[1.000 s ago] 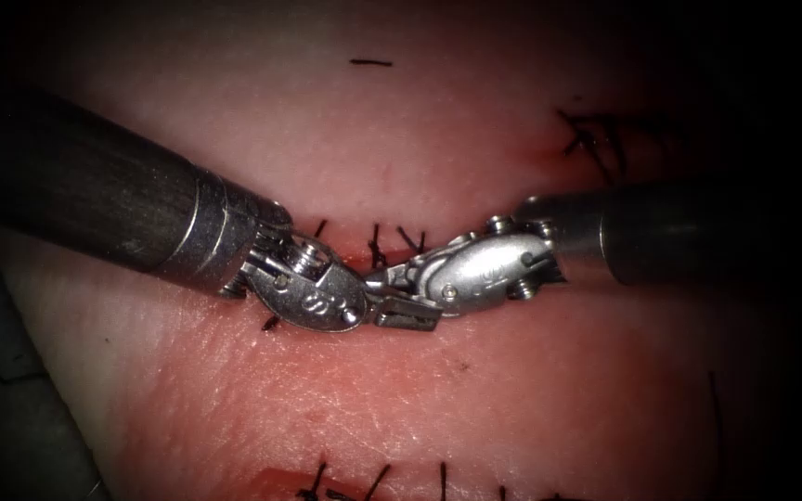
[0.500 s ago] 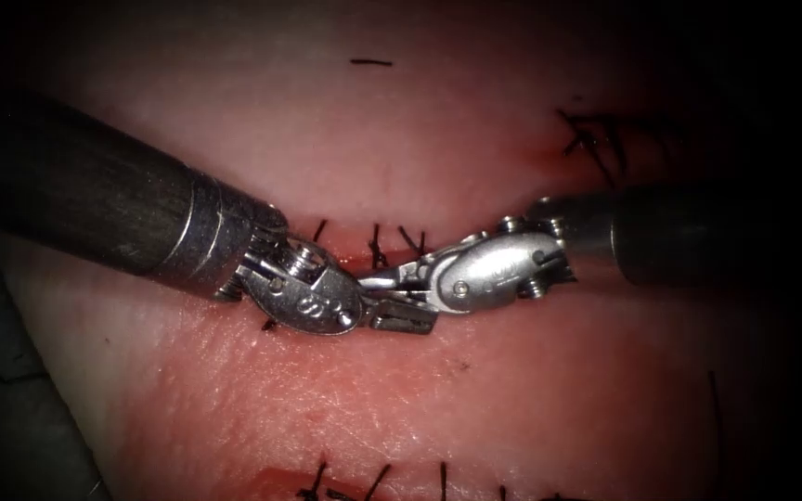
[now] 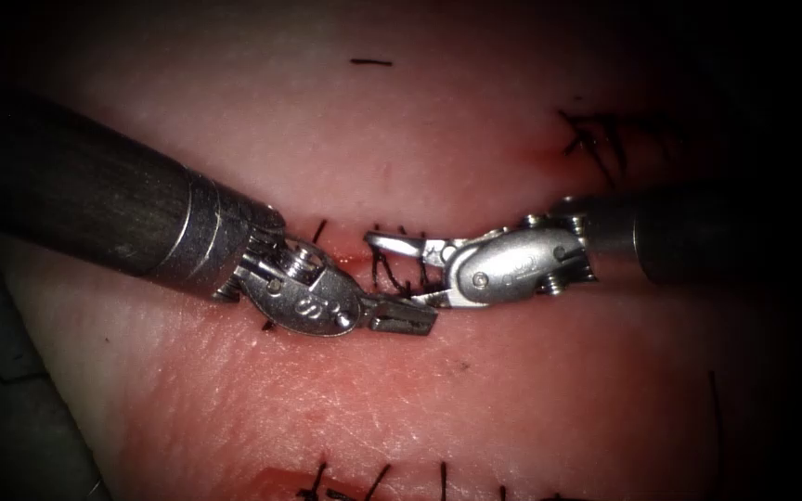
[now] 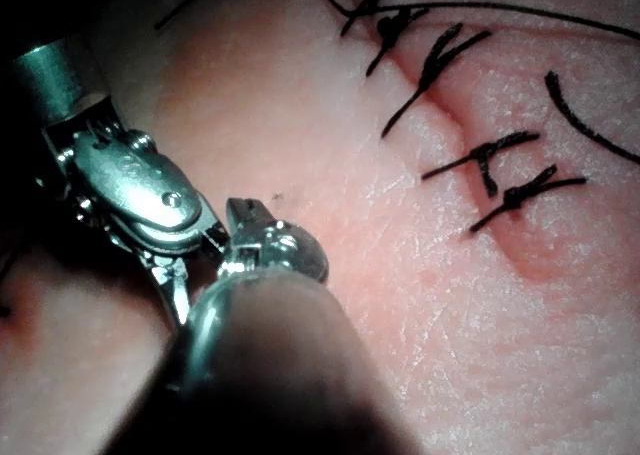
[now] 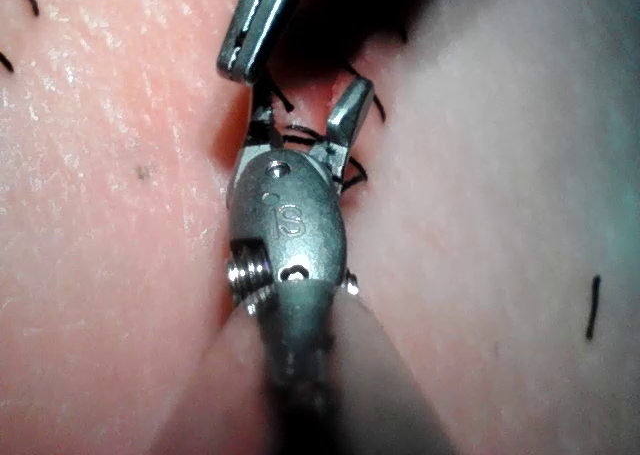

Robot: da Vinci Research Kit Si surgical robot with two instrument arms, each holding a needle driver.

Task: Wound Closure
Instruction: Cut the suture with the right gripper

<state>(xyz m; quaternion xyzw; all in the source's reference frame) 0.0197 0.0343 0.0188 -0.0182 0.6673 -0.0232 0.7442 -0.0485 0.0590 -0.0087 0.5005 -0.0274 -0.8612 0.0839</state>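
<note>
The tissue (image 3: 475,408) has a stitched cut (image 3: 350,258) running across the middle of the endoscope view. My left tool (image 3: 403,317) lies just below that cut, jaws shut, and I make out nothing held in them. My right tool (image 3: 392,271) comes in from the right with its jaws open wide around the dark stitch ends (image 3: 384,269) on the cut, gripping nothing. In the right wrist view the right tool (image 5: 305,110) straddles the stitch ends (image 5: 300,135), with the left tool's jaw tip (image 5: 250,30) just beyond. In the left wrist view the left tool's tip (image 4: 255,225) sits beside the right tool's body (image 4: 130,180).
More knotted stitches sit at the upper right (image 3: 596,134) and along the bottom edge (image 3: 373,481). A loose cut piece of thread (image 3: 370,62) lies on the tissue at the top. A row of stitches (image 4: 480,160) and a long thread (image 4: 520,10) cross the tissue.
The right tool's jaws have gone from shut to wide open, and the tool has drawn back a little to the right. The left tool has stayed put.
</note>
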